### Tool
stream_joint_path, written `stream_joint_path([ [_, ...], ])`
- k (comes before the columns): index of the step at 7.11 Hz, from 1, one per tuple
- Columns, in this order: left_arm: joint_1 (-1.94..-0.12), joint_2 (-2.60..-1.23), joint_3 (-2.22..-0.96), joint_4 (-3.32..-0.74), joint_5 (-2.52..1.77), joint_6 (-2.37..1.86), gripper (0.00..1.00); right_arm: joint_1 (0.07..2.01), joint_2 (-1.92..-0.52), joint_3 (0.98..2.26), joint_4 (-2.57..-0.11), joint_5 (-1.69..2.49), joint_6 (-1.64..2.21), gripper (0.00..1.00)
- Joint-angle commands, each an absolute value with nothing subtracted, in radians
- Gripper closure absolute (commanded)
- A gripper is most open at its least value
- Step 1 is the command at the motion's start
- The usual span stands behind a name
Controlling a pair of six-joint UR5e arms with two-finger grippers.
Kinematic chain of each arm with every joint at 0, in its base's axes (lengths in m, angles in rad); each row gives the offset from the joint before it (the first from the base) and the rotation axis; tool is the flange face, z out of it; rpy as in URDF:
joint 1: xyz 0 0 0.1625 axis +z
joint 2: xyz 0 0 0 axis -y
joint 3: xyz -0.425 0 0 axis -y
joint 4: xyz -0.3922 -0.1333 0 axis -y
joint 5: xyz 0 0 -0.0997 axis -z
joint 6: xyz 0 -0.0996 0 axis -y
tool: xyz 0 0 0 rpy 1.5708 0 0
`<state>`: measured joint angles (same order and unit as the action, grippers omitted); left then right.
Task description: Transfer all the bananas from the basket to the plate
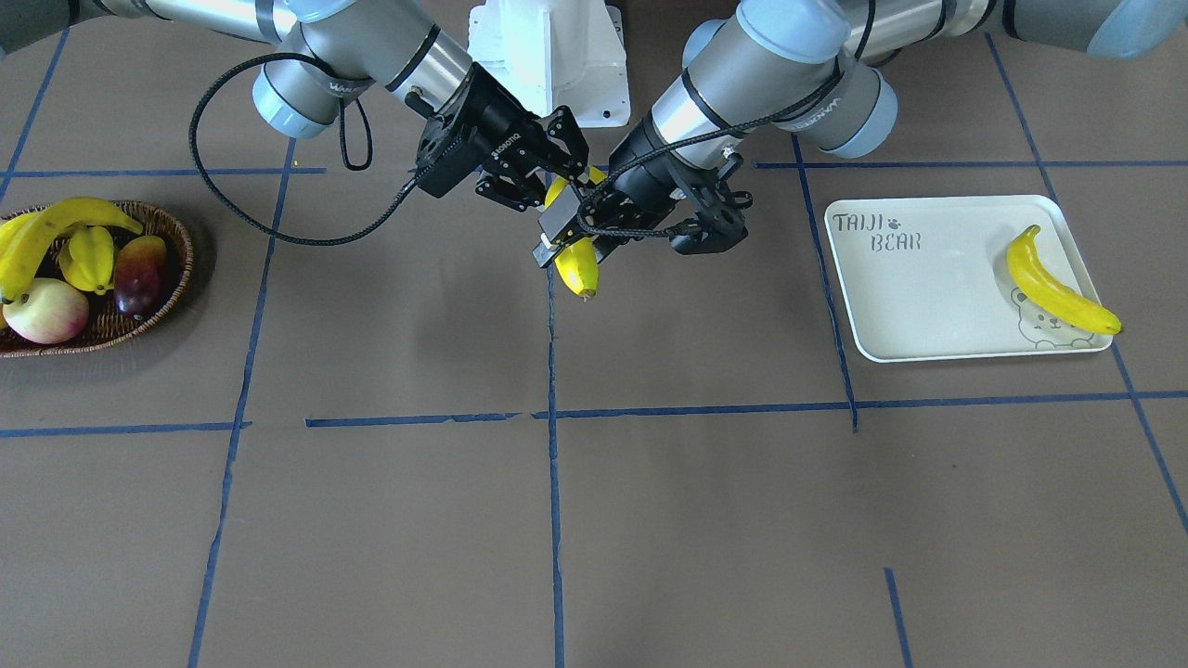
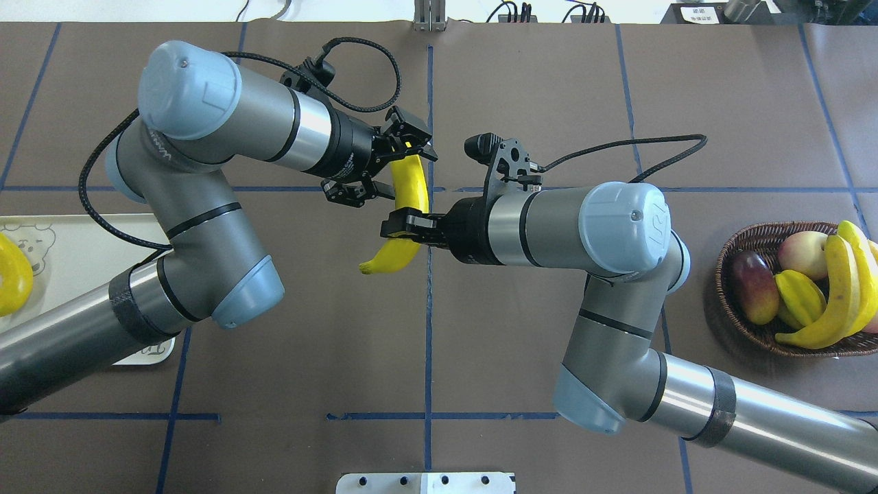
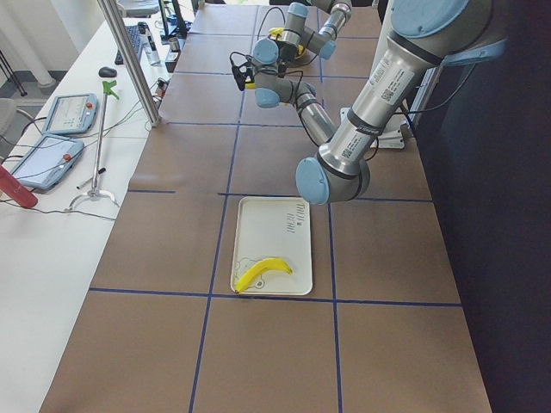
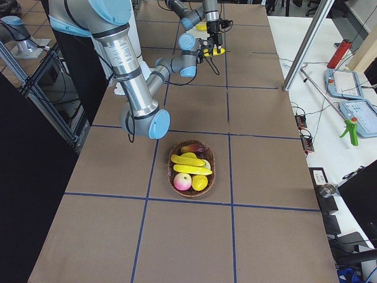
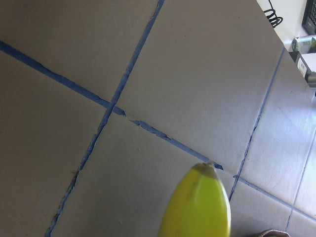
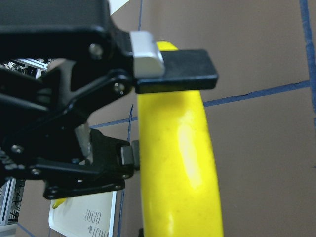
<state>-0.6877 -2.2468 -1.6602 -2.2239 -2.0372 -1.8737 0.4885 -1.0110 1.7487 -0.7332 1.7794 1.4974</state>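
Yellow banana (image 2: 410, 185) hangs mid-air, long axis steep, free tip pointing downward

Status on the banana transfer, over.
Right gripper shut on held banana, midair. Left gripper straddles it, grip unclear. Another banana on plate, two bananas in basket. Nothing blocking.

Air over bench (image 1: 650, 520) centre blocked: left pincer (image 2: 401, 154), right pincer (image 2: 408, 230) both at hanging banana (image 2: 411, 189). Plate (image 1: 928, 288) mostly bare. Basket (image 1: 181, 250) crowded, bananas (image 1: 56, 227) topmost.

Yellow bananas (image 1: 1053, 288); dark-brown woven basket (image 1: 176, 243); cream plate (image 1: 928, 297); brown table (image 1: 705, 520), blue lines (image 1: 554, 520).
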Motion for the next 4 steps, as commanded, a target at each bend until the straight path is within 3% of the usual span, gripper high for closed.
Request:
stream_joint_path([
  [1,-0.689,-2.249,-1.660,-2.224,-2.037,-1.875,0.72,0.488,-1.011,1.747,-0.732,1.779,1.496,0.90],
  [2,-0.689,-2.247,-1.661,-2.224,-2.037,-1.873,0.94,0.488,-1.011,1.749,-0.732,1.779,1.480,0.84],
  [3,-0.689,-2.247,-1.661,-2.224,-2.037,-1.868,1.00,0.489,-1.011,1.747,-0.733,1.781,1.470,0.76],
  [4,-0.692,-2.243,-1.669,-2.223,-2.039,-1.867,1.00,0.489,-1.009,1.749,-0.733,1.779,1.471,0.26],
])
